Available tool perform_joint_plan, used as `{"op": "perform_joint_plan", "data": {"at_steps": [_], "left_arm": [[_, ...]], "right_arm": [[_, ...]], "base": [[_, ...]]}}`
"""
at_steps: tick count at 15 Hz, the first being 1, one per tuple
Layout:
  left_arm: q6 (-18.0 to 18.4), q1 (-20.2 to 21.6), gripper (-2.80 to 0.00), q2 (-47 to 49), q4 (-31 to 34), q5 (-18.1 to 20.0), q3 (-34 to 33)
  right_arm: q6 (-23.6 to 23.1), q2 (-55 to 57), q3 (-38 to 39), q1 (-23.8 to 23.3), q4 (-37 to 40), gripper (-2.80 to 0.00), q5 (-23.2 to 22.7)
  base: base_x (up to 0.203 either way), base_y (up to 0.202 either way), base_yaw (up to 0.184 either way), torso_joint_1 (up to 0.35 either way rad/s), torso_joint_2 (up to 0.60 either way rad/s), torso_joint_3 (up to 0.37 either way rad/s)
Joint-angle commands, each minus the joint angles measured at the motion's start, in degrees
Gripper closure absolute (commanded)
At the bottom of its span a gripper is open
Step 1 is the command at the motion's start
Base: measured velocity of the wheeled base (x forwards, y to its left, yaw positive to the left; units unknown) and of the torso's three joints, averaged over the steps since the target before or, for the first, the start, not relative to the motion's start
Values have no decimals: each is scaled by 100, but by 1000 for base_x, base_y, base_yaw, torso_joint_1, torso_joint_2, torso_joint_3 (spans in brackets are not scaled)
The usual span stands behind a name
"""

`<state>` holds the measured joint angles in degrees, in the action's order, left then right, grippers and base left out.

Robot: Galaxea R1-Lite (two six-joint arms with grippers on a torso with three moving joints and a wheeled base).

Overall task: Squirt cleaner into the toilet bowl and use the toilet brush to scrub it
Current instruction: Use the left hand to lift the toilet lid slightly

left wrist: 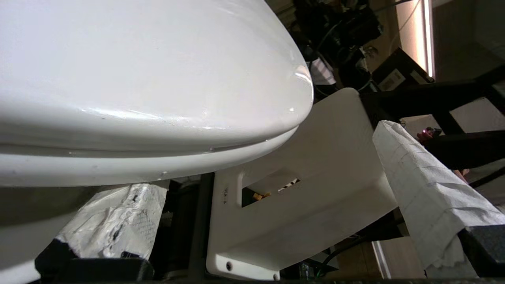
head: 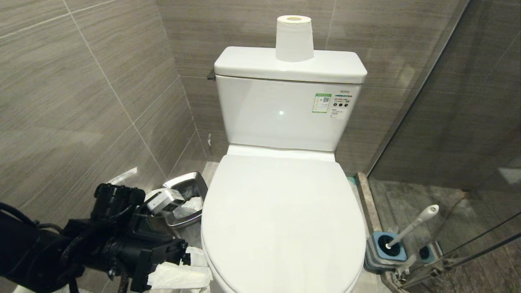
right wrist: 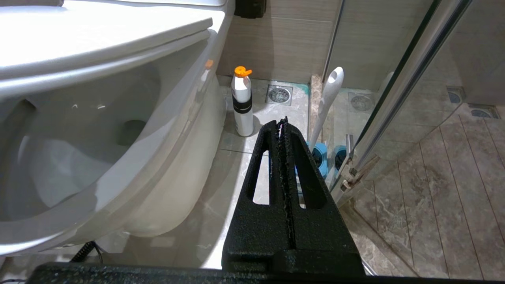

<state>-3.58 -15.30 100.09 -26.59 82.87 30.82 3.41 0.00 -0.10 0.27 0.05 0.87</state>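
Note:
The toilet bowl (right wrist: pixel 118 157) is covered by its white lid (head: pixel 281 219), which is partly raised, so the inside shows beneath it. My left gripper (head: pixel 191 238) is open beside the lid's front-left edge, its paper-wrapped fingers (left wrist: pixel 426 197) wide apart and empty. The toilet brush (head: pixel 413 224) leans in its blue-and-grey holder (head: pixel 384 248) on the floor at the right, its white handle (right wrist: pixel 329 98) up. A white bottle with an orange cap (right wrist: pixel 242 106) stands on the floor by the toilet's base; no cleaner liquid shows. My right gripper (right wrist: pixel 282 122) hangs shut and empty above the floor.
A steel-rimmed waste bin (head: pixel 185 199) stands left of the toilet, just behind my left arm. A roll of paper (head: pixel 294 38) sits on the tank lid. Tiled walls close in on the left, and a glass shower partition (head: pixel 447 122) on the right.

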Motion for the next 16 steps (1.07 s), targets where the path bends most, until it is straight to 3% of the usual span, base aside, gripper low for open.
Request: {"op": "perform_joint_plan", "data": {"at_steps": [1, 5, 11, 16], "left_arm": [[-55, 1, -280, -227, 4, 122, 57], [-620, -15, -280, -464, -4, 157, 324], [-661, -37, -280, -406, 3, 160, 960], [-990, 8, -280, -298, -4, 134, 1544]], "right_arm": [[1, 9, 1, 0, 4, 0, 1], [1, 7, 1, 2, 3, 0, 1], [1, 9, 1, 0, 0, 0, 1], [1, 9, 1, 0, 4, 0, 1]], "base": [[0, 0, 0, 0, 0, 0], [0, 0, 0, 0, 0, 0], [0, 0, 0, 0, 0, 0], [0, 0, 0, 0, 0, 0]]}}
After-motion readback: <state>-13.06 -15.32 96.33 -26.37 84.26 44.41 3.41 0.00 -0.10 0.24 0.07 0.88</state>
